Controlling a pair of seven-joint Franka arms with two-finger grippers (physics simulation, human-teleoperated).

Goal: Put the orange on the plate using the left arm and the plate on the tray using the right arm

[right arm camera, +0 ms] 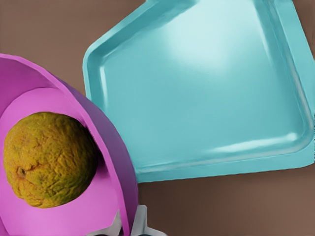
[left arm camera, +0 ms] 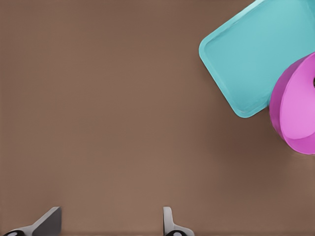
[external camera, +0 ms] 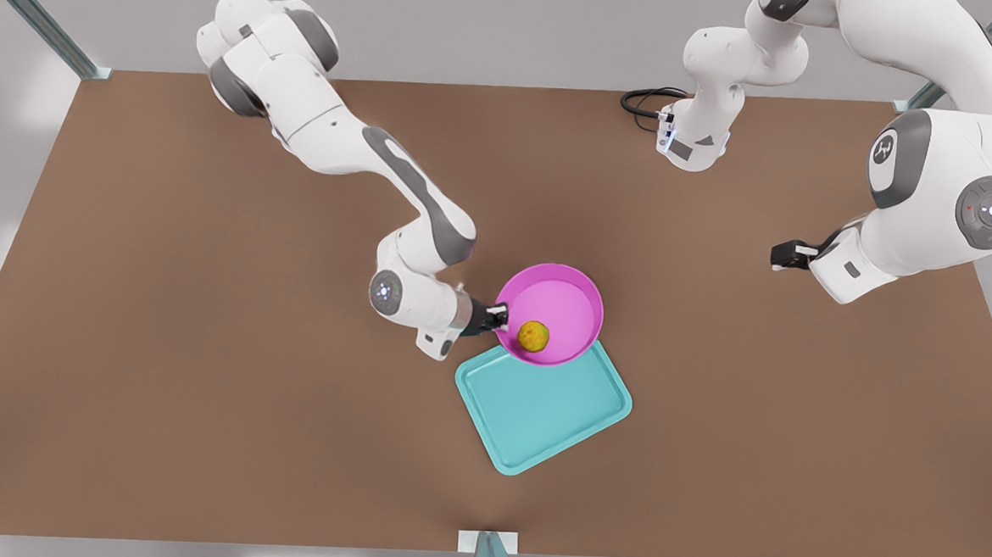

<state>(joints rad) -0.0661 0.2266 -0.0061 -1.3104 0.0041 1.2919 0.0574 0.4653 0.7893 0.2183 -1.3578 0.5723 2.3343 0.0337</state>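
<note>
Right gripper (external camera: 501, 315) jaws pinch the plate (external camera: 558, 303) rim, seemingly tilted, orange (external camera: 533, 336) inside; left gripper (left arm camera: 106, 223) jaws gape empty.

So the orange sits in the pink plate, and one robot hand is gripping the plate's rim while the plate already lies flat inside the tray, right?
Not quite. The orange is in the plate and the right gripper grips its rim, but the plate is tilted, overlapping just one edge of the tray, as the front view shows.
</note>
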